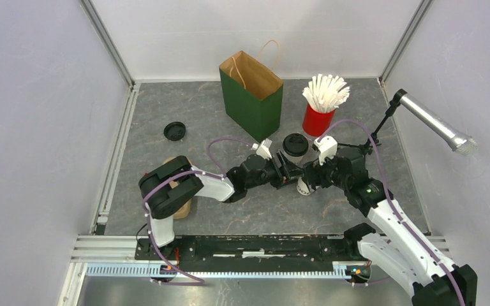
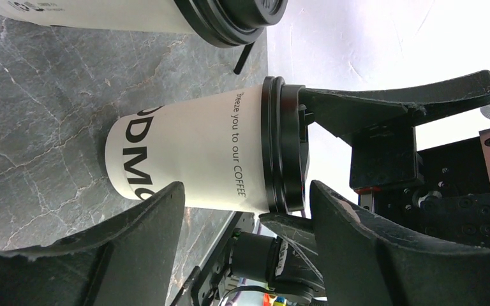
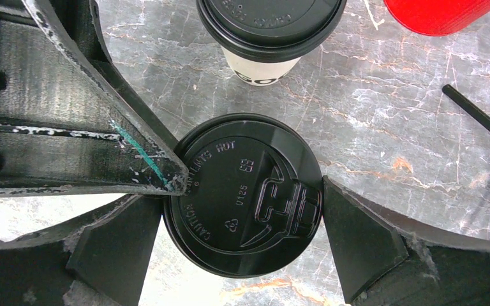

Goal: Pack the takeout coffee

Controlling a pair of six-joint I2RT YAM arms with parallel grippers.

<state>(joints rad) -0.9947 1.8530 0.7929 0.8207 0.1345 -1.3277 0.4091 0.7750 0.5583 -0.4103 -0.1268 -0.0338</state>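
One takeout coffee cup (image 1: 302, 187), white with a black lid (image 3: 245, 194), stands on the table between both grippers. My right gripper (image 3: 242, 210) hangs over it, open, with its fingers (image 3: 357, 242) close against both sides of the lid. My left gripper (image 2: 247, 191) comes at the cup (image 2: 198, 159) from the left, open and turned on edge. One of its fingers (image 3: 102, 127) lies at the lid's rim, the other beside the cup wall. A second lidded cup (image 1: 295, 145) stands just behind. The green paper bag (image 1: 252, 95) stands open further back.
A red cup of white straws (image 1: 319, 118) stands right of the bag. A loose black lid (image 1: 175, 131) lies at the left. A brown pulp carrier (image 1: 182, 205) sits partly under my left arm. A microphone on a stand (image 1: 434, 124) reaches in from the right.
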